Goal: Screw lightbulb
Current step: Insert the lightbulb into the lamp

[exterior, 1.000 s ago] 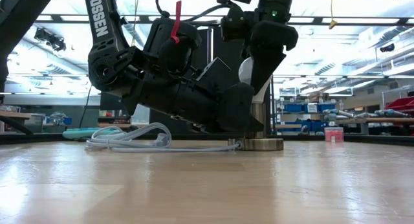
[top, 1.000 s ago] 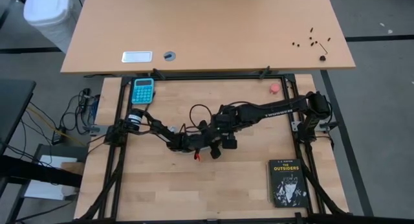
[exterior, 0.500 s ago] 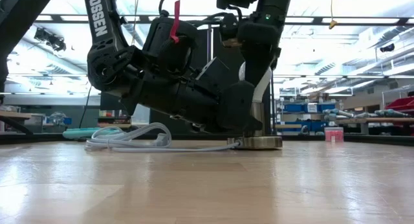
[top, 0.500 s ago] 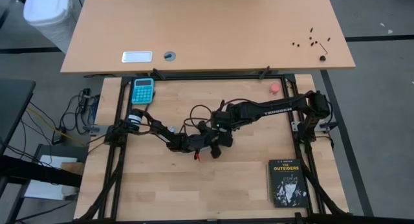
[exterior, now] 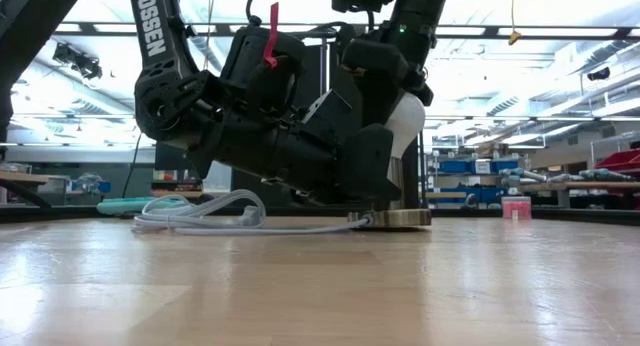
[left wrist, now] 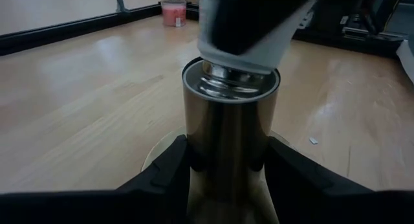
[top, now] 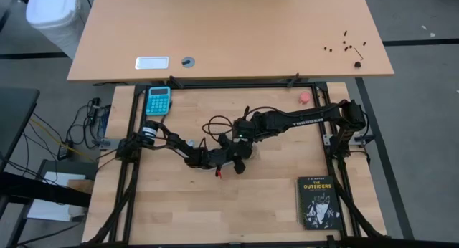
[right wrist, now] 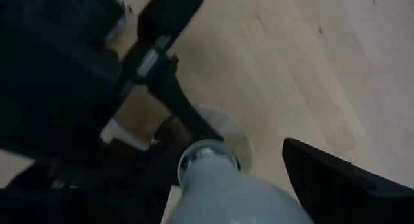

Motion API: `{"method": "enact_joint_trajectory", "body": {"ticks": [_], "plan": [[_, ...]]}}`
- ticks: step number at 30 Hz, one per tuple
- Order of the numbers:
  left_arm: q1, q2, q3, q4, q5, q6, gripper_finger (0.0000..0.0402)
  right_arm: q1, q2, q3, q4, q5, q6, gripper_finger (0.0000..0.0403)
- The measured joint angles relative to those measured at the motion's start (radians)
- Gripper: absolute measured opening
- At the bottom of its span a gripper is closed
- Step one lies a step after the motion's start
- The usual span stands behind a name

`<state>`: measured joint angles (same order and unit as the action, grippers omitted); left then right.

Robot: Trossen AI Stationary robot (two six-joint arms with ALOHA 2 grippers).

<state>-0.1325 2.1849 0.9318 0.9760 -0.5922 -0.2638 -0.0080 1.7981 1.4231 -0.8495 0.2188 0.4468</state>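
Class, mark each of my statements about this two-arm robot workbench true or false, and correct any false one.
1. The left gripper is clamped on the shiny metal socket tube. True.
2. The small white frosted lightbulb lies loose on the table, away from both arms. False: the right gripper holds it, its screw base at the tube's open top.
3. A white coiled cord lies on the wooden table beside the socket's round base. True.
4. The black paperback book lies under the two grippers. False: it lies apart, near the table's right front corner.
5. A turquoise calculator sits near the table's far left edge. True.
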Motion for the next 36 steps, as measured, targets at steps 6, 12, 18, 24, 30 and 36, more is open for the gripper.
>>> {"method": "enact_joint_trajectory", "body": {"ticks": [6, 12, 18, 24, 30, 36], "plan": [[0.0, 0.0, 0.0, -0.003, -0.002, 0.016, 0.0166, -0.009, 0.0, 0.0, 0.064, -0.034, -0.06, 0.0292], [0.0, 0.0, 0.0, -0.004, -0.001, 0.02, 0.0166, -0.011, -0.011, 0.026, 0.05, -0.052, -0.153, 0.0294], [0.0, -0.001, 0.0, -0.009, 0.002, 0.024, 0.0166, -0.009, -0.041, 0.142, -0.013, -0.034, -0.244, 0.0295], [0.0, -0.001, 0.0, -0.012, 0.002, 0.024, 0.0166, 0.051, -0.118, 0.226, -0.176, 0.012, -0.372, 0.0293], [0.0, -0.001, -0.001, 0.001, 0.036, 0.03, 0.0166, 0.097, -0.166, 0.225, -0.416, 0.032, -0.44, 0.029], [0.0, 0.0, -0.001, 0.015, 0.114, 0.107, 0.0166, 0.085, -0.154, 0.166, -0.545, 0.04, -0.405, 0.0299]]}}
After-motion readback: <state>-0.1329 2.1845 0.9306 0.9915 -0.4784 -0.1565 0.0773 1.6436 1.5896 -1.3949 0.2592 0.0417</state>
